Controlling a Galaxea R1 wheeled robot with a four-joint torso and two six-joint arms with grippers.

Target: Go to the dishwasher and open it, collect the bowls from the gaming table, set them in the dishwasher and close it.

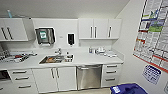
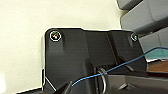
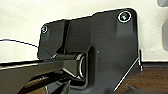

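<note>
Blue bin [image 1: 127, 89] nearest at lower right, dishwasher [image 1: 89, 76] ahead under the counter [image 1: 82, 59] right of the sink [image 1: 56, 59], door shut; nothing done yet, jaw state indeterminable.

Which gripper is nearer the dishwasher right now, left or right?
Neither clearly; I cannot tell left from right. The dishwasher stands shut, almost straight ahead under the counter. Both wrist cameras face other surfaces, so both arms seem held back from it.
</note>
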